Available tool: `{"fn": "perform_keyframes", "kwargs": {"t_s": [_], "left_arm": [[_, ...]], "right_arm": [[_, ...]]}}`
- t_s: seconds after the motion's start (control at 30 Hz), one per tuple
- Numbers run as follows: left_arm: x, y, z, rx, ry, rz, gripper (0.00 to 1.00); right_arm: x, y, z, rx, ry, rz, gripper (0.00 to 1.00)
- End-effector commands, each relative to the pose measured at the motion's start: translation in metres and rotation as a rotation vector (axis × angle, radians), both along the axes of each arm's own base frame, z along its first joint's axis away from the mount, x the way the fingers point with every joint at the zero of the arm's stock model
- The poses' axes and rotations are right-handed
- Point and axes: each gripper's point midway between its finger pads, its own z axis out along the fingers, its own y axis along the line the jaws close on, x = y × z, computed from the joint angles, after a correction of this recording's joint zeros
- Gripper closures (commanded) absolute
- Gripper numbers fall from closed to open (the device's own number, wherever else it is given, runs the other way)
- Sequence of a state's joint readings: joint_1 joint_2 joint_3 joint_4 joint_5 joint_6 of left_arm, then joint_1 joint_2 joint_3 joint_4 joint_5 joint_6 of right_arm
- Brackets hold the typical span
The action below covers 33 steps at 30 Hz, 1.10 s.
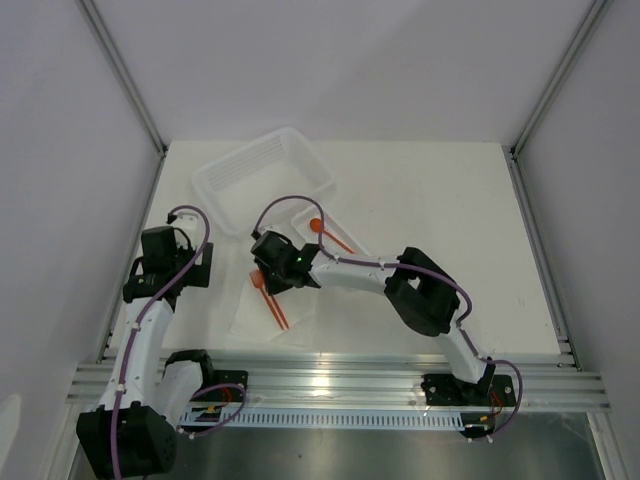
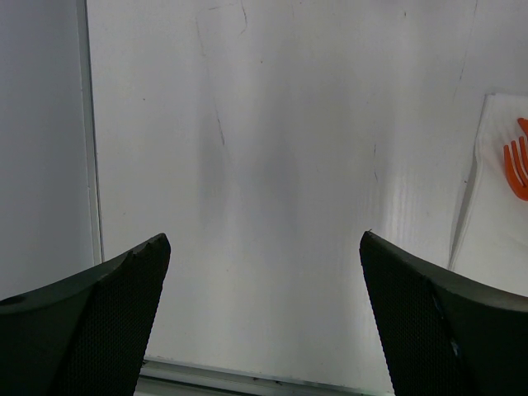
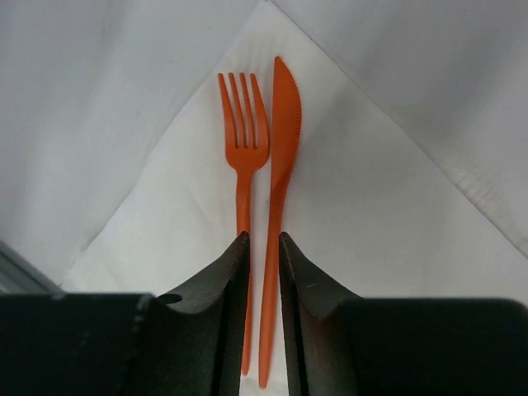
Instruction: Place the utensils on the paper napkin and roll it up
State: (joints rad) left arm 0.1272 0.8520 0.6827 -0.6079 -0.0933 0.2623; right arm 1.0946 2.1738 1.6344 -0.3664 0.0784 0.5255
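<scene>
- Right gripper [image 3: 264, 238]: centre-left of the overhead frame, low over the napkin [image 3: 396, 247]. Its jaws stand a narrow slit apart with both handles lying on the napkin below. They pinch nothing.
- Fork [image 3: 243, 140] and knife [image 3: 283, 140]: they lie parallel on the napkin, tips toward one corner. I judge this is to suit a corner-first roll.
- Spoon [image 1: 320, 229]: above the gripper in the overhead frame, off the napkin, not yet placed.
- Left gripper [image 2: 264, 238]: left of frame, jaws spread wide over bare table [image 2: 272, 124], holding nothing. I judge it is parked clear of the right arm's work.
</scene>
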Motion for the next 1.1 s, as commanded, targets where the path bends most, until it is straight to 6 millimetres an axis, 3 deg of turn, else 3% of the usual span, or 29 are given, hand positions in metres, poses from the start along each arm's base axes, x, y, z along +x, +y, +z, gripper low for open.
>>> {"fn": "perform_keyframes", "kwargs": {"t_s": [0.0, 0.07, 0.1, 0.2, 0.23, 0.27, 0.4, 0.43, 0.53, 0.6, 0.7, 0.8, 0.9, 1.0, 1.07], "left_arm": [[0.004, 0.000, 0.005, -0.019, -0.030, 0.012, 0.01], [0.003, 0.000, 0.005, -0.018, -0.026, 0.011, 0.00], [0.003, 0.000, 0.005, -0.017, -0.024, 0.005, 0.00], [0.002, -0.001, 0.005, -0.013, -0.012, -0.009, 0.01], [0.002, 0.000, 0.005, -0.010, -0.005, -0.006, 0.00], [0.002, 0.001, 0.004, -0.003, -0.002, -0.005, 0.01], [0.002, 0.006, 0.001, 0.019, -0.001, 0.014, 0.01], [0.001, 0.007, -0.002, 0.022, 0.006, 0.019, 0.01], [0.010, 0.021, -0.004, 0.112, -0.019, 0.018, 0.01], [0.010, 0.058, 0.000, 0.290, -0.004, 0.106, 0.01], [0.013, 0.084, 0.011, 0.280, 0.007, 0.191, 0.01], [0.012, 0.082, 0.012, 0.153, 0.004, 0.212, 0.01], [0.011, 0.078, 0.008, 0.135, 0.003, 0.195, 0.01], [0.009, 0.080, 0.005, 0.150, 0.004, 0.199, 0.01], [0.008, 0.080, 0.003, 0.152, 0.008, 0.200, 0.00]], "right_arm": [[0.018, 0.012, 0.098, 0.150, -0.127, 0.037, 0.76], [0.035, -0.001, 0.119, 0.168, -0.175, 0.042, 0.76], [0.043, -0.010, 0.147, 0.206, -0.214, 0.040, 0.76], [0.077, -0.051, 0.166, 0.211, -0.273, 0.076, 0.71], [0.089, -0.064, 0.165, 0.190, -0.273, 0.065, 0.71], [0.111, -0.092, 0.158, 0.129, -0.275, 0.042, 0.71], [0.153, -0.147, 0.122, -0.064, -0.298, -0.020, 0.74], [0.157, -0.152, 0.106, -0.099, -0.274, -0.010, 0.75], [0.166, -0.154, 0.089, -0.094, -0.250, 0.041, 0.76], [0.169, -0.152, 0.082, -0.086, -0.244, 0.080, 0.76], [0.174, -0.150, 0.073, -0.096, -0.235, 0.105, 0.75], [0.175, -0.143, 0.065, -0.088, -0.218, 0.126, 0.75], [0.178, -0.143, 0.051, -0.103, -0.199, 0.115, 0.75], [0.180, -0.146, 0.035, -0.139, -0.183, 0.104, 0.63], [0.181, -0.146, 0.030, -0.157, -0.179, 0.103, 0.60]]}}
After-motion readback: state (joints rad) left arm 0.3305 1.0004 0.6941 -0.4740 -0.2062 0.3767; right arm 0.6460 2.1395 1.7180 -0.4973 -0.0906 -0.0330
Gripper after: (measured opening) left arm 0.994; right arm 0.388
